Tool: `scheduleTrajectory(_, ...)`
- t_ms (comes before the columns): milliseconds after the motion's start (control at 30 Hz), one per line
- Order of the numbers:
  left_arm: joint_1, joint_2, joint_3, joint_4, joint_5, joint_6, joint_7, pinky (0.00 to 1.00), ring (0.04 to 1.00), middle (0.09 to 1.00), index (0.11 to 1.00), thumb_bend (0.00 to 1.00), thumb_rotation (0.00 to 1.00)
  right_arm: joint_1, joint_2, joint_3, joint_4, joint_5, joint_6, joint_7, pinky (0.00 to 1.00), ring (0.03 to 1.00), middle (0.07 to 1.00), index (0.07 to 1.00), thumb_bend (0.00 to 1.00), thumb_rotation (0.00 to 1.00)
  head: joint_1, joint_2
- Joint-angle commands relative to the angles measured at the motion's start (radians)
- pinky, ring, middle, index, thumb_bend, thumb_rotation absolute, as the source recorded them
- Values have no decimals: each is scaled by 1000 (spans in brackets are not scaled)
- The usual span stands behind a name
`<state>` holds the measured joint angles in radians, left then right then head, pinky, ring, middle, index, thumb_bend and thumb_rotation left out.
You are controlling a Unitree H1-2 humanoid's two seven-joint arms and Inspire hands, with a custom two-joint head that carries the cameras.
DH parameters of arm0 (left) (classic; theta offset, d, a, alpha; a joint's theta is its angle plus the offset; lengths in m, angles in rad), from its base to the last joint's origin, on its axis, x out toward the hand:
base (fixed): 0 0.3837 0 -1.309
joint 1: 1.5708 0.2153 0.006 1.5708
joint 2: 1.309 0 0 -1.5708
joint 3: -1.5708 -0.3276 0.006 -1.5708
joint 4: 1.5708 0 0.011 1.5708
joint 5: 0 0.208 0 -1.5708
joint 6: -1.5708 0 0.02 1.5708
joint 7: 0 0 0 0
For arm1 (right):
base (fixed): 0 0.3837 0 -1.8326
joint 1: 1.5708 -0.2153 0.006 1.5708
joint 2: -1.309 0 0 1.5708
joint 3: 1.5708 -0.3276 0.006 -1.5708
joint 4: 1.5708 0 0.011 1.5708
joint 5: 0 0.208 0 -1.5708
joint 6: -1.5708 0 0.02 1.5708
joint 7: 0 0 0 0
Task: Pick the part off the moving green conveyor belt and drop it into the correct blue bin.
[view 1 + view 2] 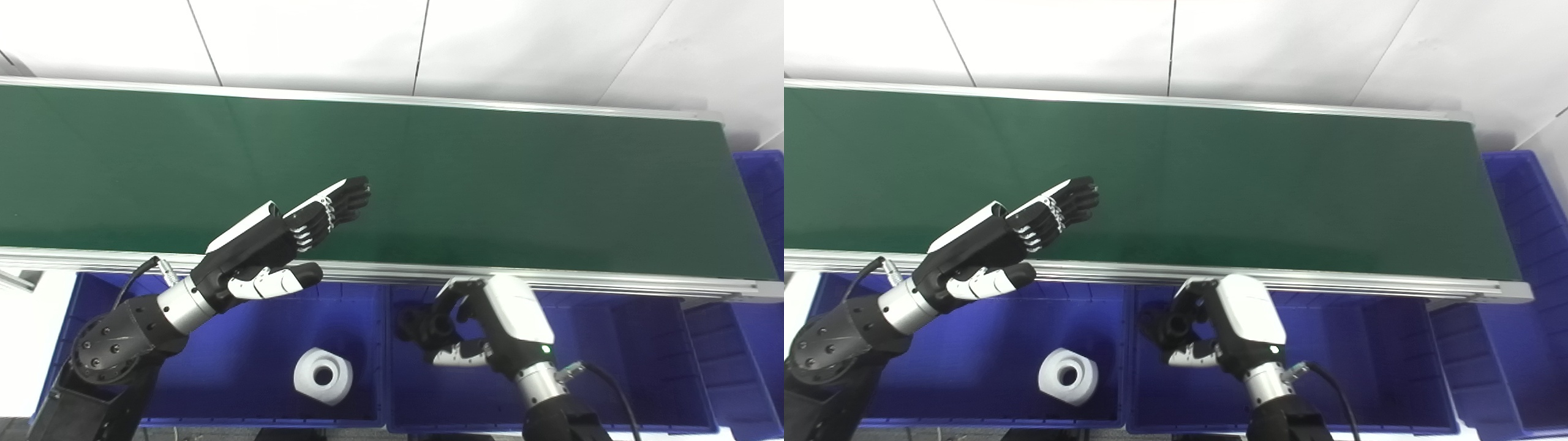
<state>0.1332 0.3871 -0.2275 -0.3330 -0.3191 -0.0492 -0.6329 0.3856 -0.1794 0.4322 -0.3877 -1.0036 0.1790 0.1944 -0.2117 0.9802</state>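
The green conveyor belt [490,184] runs across the view, and I see no part on it. A white hex-shaped part with a round hole [323,375] lies on the floor of the left blue bin [245,392]. My left hand [288,245] is open, its fingers stretched flat over the belt's front edge and its thumb above the bin. My right hand [465,324] hangs over the middle blue bin [612,380], below the belt's rail. Its fingers curl around a small black part.
An aluminium rail [551,282] borders the belt's near side, above the bins. A third blue bin [762,257] stands past the belt's right end. A white wall lies behind the belt.
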Motion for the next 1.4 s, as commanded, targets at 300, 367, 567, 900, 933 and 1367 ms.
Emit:
scheduleTrajectory(300, -9, 12, 9, -48, -17, 3, 3, 1000, 1000, 1000, 1000, 394, 619, 15, 48, 5, -12, -196, 32, 18, 518, 540, 626, 509, 517, 66, 5, 5)
scheduleTrajectory(367, -6, 12, 10, -46, -17, 2, 4, 1000, 1000, 1000, 1000, 394, 613, 19, 54, 2, -23, -211, 34, 38, 556, 674, 748, 682, 654, 161, 5, 5)
scheduleTrajectory(567, -2, 13, 12, -49, -19, 5, 4, 1000, 1000, 1000, 1000, 388, 600, 22, 68, -5, -51, -271, 38, 120, 622, 771, 806, 758, 679, 292, 8, 11)
scheduleTrajectory(900, 3, 13, 18, -59, -19, 10, 5, 1000, 1000, 1000, 1000, 401, 618, 19, 92, -21, -66, -350, 29, 237, 681, 808, 819, 766, 677, 345, 6, 13)
scheduleTrajectory(933, 3, 13, 18, -58, -20, 10, 4, 1000, 1000, 1000, 1000, 401, 619, 22, 95, -25, -69, -343, 28, 235, 679, 805, 816, 761, 677, 336, 6, 13)
scheduleTrajectory(1367, 10, 12, 20, -56, -7, 7, 9, 1000, 1000, 1000, 1000, 399, 631, 118, 113, -124, -229, 95, -60, 30, 609, 667, 684, 672, 607, 234, 8, 15)
